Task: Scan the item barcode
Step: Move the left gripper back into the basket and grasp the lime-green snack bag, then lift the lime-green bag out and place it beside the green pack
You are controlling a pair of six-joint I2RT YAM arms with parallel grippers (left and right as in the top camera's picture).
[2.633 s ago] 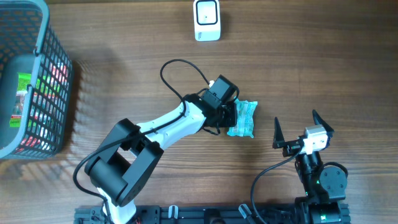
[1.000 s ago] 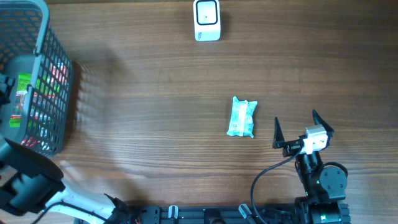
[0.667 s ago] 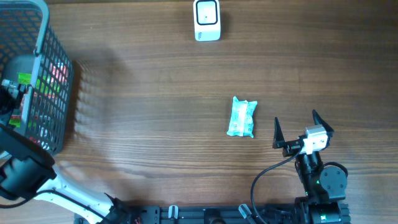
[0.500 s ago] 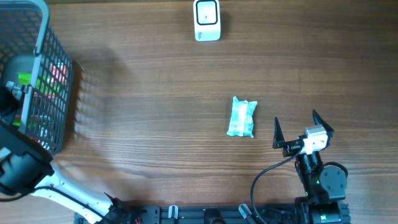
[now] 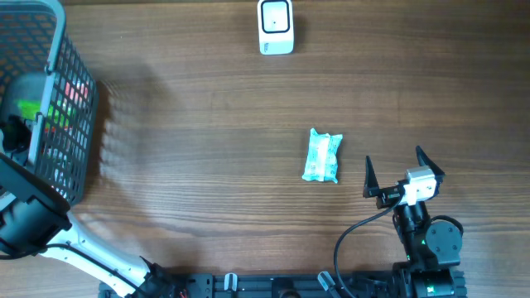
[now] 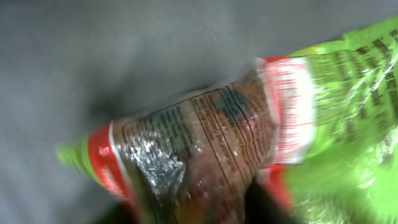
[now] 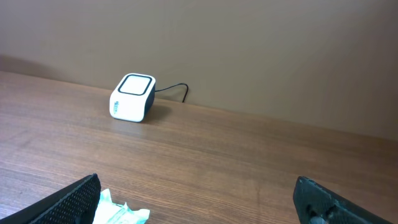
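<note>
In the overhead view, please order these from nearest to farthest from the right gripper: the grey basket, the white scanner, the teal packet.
1. The teal packet: mid-table, just to the left of the right gripper.
2. The white scanner: at the far edge of the table, ahead and to the left.
3. The grey basket: at the far left side.
</note>
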